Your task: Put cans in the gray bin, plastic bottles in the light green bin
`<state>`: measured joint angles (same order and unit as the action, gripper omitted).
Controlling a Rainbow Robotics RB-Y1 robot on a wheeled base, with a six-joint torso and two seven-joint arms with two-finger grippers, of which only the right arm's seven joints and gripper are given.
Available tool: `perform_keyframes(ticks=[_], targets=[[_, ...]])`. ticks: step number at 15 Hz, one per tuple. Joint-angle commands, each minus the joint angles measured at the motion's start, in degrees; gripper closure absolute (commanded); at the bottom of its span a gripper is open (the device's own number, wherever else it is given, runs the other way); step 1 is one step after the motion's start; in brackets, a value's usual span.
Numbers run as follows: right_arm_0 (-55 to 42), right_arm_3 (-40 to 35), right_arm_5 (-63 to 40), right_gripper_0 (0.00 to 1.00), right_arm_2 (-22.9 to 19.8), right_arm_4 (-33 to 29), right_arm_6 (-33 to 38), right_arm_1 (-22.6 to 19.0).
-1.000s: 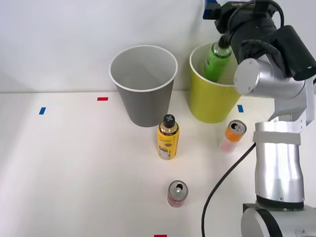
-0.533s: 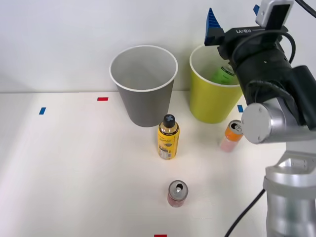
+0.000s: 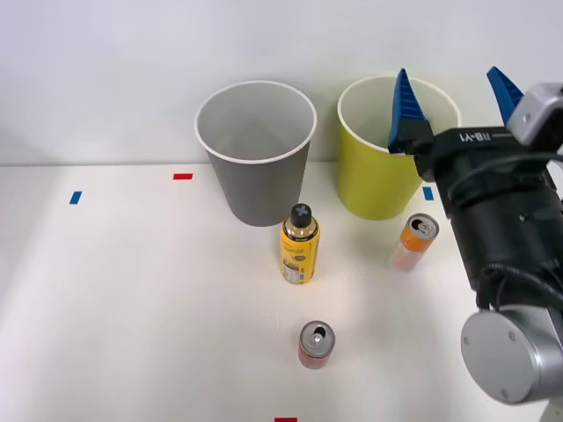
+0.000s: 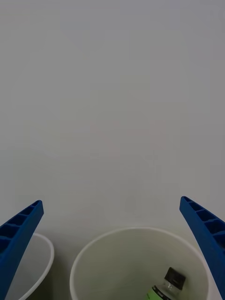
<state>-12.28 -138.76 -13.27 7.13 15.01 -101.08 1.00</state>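
Front view: right gripper [image 3: 455,105] spread wide and empty above the light green bin [image 3: 374,180], gray bin [image 3: 258,176] alongside; right wrist view: green-labelled plastic bottle [image 4: 165,287] lies inside the bin, well below and between the blue fingers [image 4: 18,234].

green bottle [image 4: 164,287] inside lime bin [image 3: 374,180], cans [image 3: 314,344] upright on table

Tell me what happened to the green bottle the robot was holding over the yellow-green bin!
The right gripper let the green bottle go; it now lies inside the light green bin. The gripper, jaws open, has pulled back from the bin toward the robot. The gray bin, yellow bottle, orange can and red can stayed put.
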Motion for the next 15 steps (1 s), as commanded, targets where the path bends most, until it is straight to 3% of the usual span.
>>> perform_keyframes(ticks=[1, 6, 15], targets=[[-10.4, -1.2, 10.4, 0.00, 3.2, -0.2, -0.8, 0.0], [-23.2, -1.2, 19.6, 0.00, 4.3, -1.3, -2.0, -5.7], [-38.2, -1.0, 19.2, 0.00, 3.2, -2.3, -3.2, -14.9]])
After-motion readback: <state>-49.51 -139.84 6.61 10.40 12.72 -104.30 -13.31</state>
